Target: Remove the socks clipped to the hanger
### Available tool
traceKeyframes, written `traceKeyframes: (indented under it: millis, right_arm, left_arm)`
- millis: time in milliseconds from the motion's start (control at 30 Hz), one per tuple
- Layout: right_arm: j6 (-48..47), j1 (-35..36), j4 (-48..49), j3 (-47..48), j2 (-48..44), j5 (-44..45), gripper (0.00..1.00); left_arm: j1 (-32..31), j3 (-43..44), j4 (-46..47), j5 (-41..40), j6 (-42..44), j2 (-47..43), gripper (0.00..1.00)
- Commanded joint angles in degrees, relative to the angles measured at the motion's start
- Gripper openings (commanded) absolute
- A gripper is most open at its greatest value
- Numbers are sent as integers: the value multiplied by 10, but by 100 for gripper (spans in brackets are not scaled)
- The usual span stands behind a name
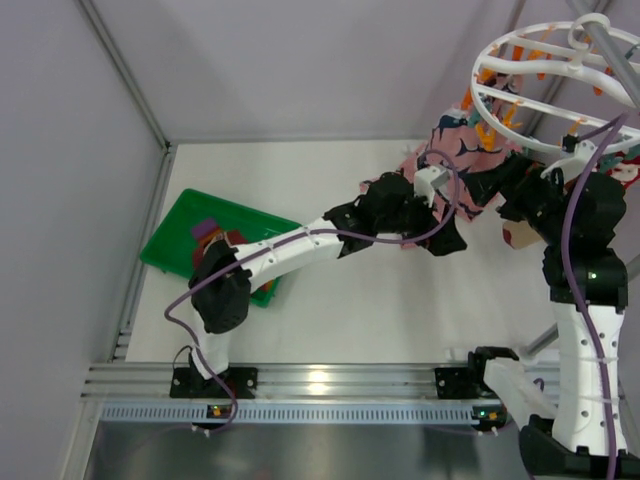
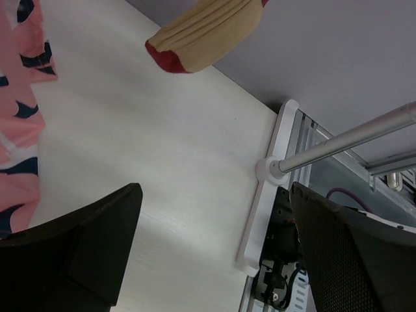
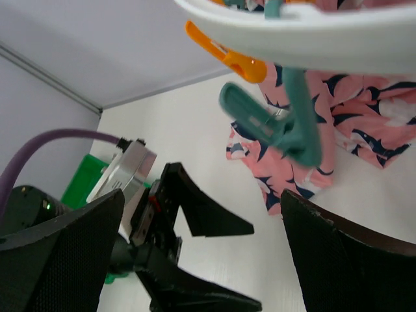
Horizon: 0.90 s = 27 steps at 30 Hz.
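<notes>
The white round hanger [image 1: 545, 90] hangs at the top right, with its ring [image 3: 312, 26] just above my right gripper. An orange peg [image 3: 227, 55] and a teal peg [image 3: 279, 123] point down from the ring, with nothing in them. A tan sock [image 2: 201, 32] with a red toe hangs above the table; it also shows beside the right arm [image 1: 518, 236]. A maroon and purple sock [image 1: 212, 233] lies in the green tray [image 1: 170, 240]. My left gripper [image 2: 214, 253] is open and holds nothing. My right gripper [image 3: 201, 260] is open below the pegs and empty, facing the left gripper's fingers [image 3: 208, 214].
A pink cloth [image 1: 470, 150] with navy print hangs under the hanger and reaches the table [image 3: 312, 143]. A grey frame pole [image 2: 351, 140] slants up from the rail [image 2: 270, 195] at the table's near edge. Both arms crowd the space under the hanger.
</notes>
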Motion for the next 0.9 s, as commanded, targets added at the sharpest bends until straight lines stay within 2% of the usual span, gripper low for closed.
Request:
traceKeyframes:
  millis: [0, 200, 533, 700, 867]
  right_arm:
    - [-29, 8, -72, 18, -38, 17, 99]
    - [-45, 8, -142, 65, -66, 20, 99]
    - [-1, 8, -131, 83, -72, -44, 99]
    - [11, 8, -135, 127, -78, -40, 100]
    - [25, 8, -135, 147, -82, -53, 99]
  left_arm:
    - [0, 65, 62, 46, 26, 45, 99]
    - [1, 103, 111, 60, 56, 86, 98]
    - [1, 111, 125, 28, 95, 88, 98]
    - [2, 126, 152, 98, 130, 104, 98]
    - [2, 190, 167, 140, 151, 164, 99]
